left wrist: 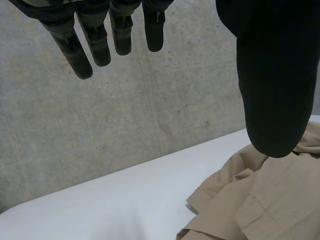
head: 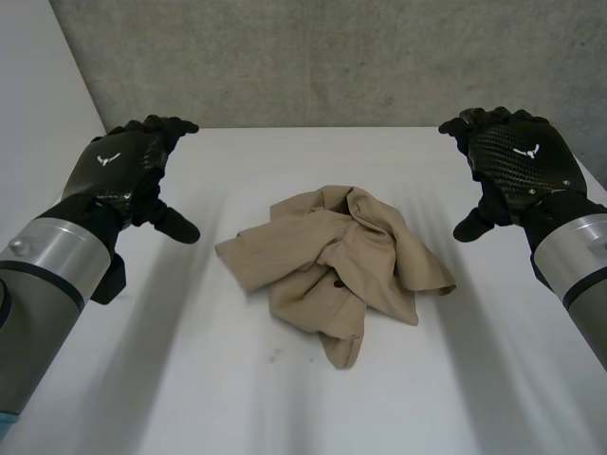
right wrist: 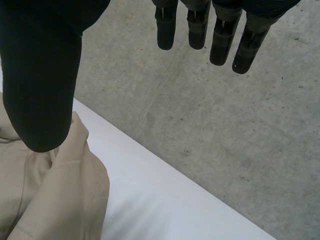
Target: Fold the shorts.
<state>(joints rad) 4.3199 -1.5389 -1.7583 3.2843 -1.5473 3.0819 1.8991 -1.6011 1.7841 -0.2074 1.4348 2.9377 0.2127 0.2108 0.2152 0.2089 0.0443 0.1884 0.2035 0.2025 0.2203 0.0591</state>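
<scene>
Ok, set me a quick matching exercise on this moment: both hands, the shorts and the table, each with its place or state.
Things:
1 left hand
2 right hand
3 shorts
4 table

Places or states:
A tan, crumpled in a heap
B open, apart from the shorts on the robot's right
C white, carrying the shorts
D open, apart from the shorts on the robot's left

Pairs: 1-D; 2-B; 3-A; 4-C.

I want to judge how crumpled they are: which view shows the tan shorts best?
The head view: the whole tan shorts lie crumpled on the white table, between the open left hand and right hand. Each wrist view shows a part of them beside its own thumb.
</scene>
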